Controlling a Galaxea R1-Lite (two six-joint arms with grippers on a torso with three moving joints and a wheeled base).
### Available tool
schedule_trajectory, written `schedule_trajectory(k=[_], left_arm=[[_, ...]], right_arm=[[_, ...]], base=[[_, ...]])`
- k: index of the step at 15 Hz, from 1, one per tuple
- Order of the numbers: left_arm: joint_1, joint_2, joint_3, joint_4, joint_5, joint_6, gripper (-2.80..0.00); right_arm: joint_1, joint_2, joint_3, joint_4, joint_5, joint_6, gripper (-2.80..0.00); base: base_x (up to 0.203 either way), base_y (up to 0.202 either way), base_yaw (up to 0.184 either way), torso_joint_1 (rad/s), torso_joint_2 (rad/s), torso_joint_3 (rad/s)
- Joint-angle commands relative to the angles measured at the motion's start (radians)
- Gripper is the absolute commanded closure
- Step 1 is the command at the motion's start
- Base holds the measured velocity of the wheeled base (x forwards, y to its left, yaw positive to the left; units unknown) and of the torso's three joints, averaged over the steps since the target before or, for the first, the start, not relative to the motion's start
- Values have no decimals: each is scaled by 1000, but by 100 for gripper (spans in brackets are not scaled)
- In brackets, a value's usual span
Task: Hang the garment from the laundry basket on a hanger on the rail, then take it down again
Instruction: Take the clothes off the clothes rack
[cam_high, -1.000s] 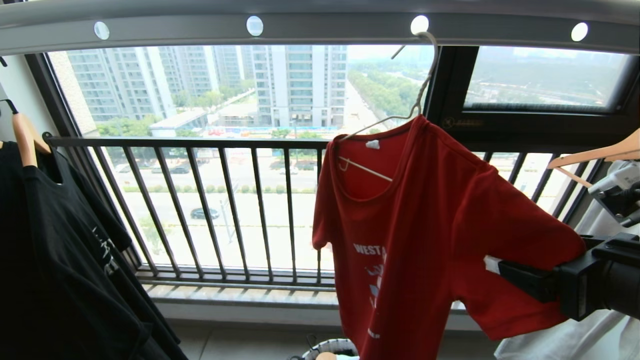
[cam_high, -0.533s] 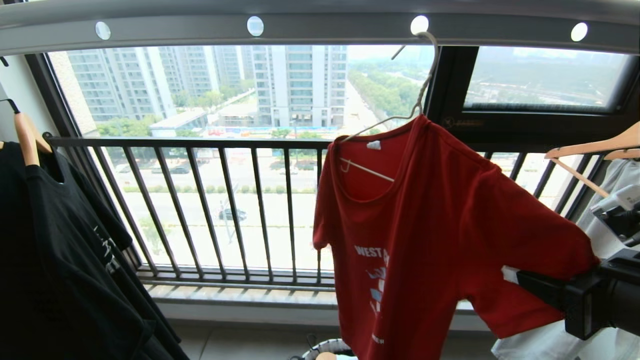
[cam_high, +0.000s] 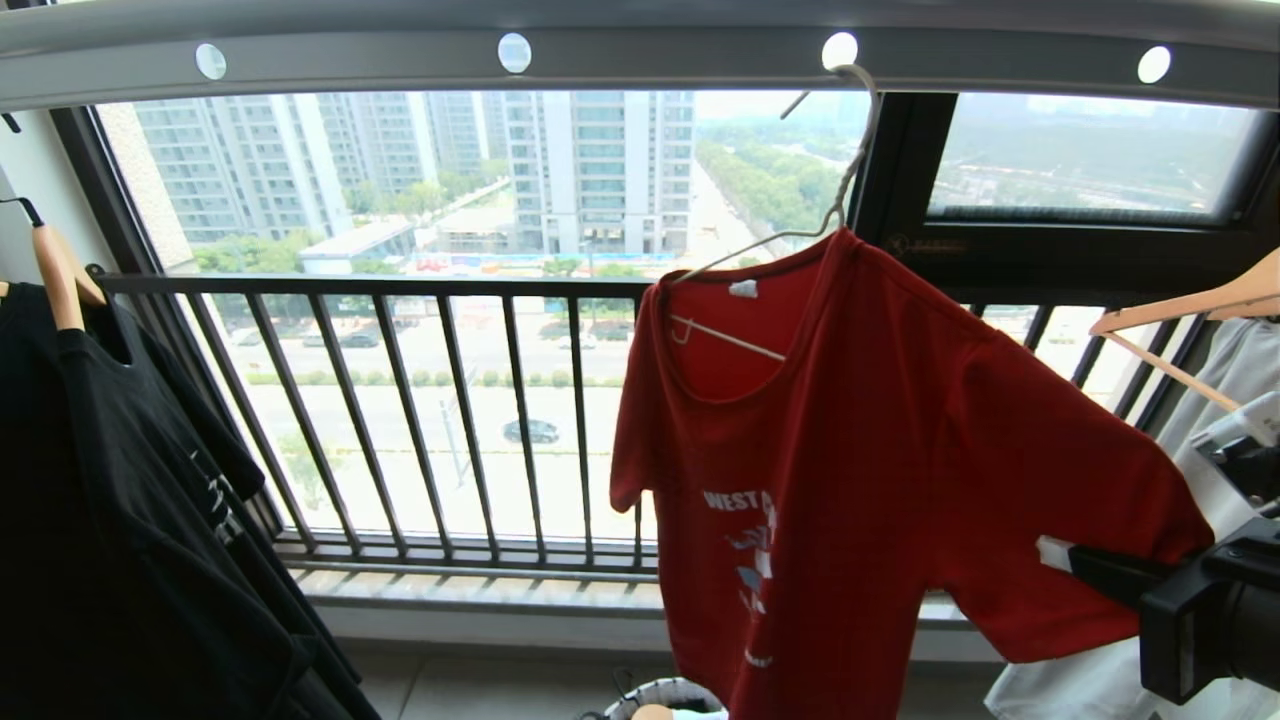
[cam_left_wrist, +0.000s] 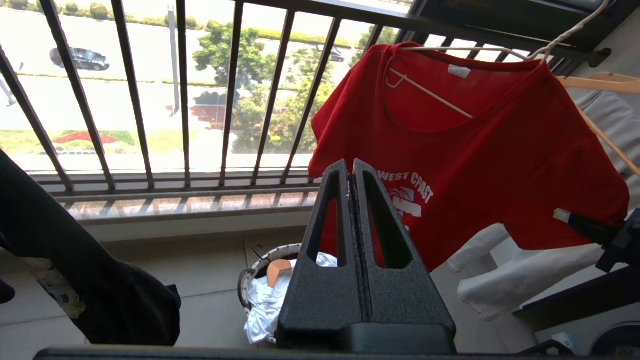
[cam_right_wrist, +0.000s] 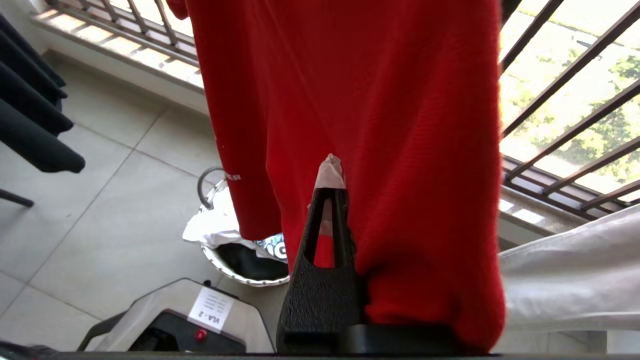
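With the garment (cam_high: 880, 470) hanging on the hanger (cam_high: 845, 160) under the rail (cam_high: 660, 45), the right gripper (cam_high: 1055, 552) pinches its sleeve (left gripper (cam_left_wrist: 352, 172) pressed together, empty), so a sideways pull could unhook the hanger.

The rail (cam_high: 640, 55) across the top of the frame is smooth grey metal with a dull sheen. The hanger (cam_high: 850, 160) looks like thin coated wire, pale and smooth. The garment (cam_high: 880, 450) is matt red cloth with a fine knit, its chest print flat and white. At far left and right, the wooden hangers (cam_high: 1180, 310) show a light satin grain. The right gripper (cam_right_wrist: 330, 210) is black plastic, grainy, with pale tape on a tip. The floor tiles (cam_right_wrist: 100, 200) are matt grey.
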Motion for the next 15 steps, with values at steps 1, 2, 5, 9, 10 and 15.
schedule_trajectory(k=[1,2,5,9,10,15], left_arm=[[-1,1,-2,4,0,-2,0],[0,1,-2,3,0,-4,0],[-1,3,-2,5,0,-4,0],[0,4,-2,5,0,-4,0],[0,3,-2,5,0,-4,0],[0,1,-3,4,0,-4,0]], right_arm=[[1,5,29,-1,-1,1,0],[0,10,44,-1,-1,1,0],[2,17,84,1,0,46,0],[1,35,116,2,2,52,0],[0,37,122,4,2,51,0],[0,30,112,1,1,48,-280]], base=[[0,0,0,0,0,0],[0,0,0,0,0,0],[0,0,0,0,0,0],[0,0,0,0,0,0],[0,0,0,0,0,0],[0,0,0,0,0,0]])
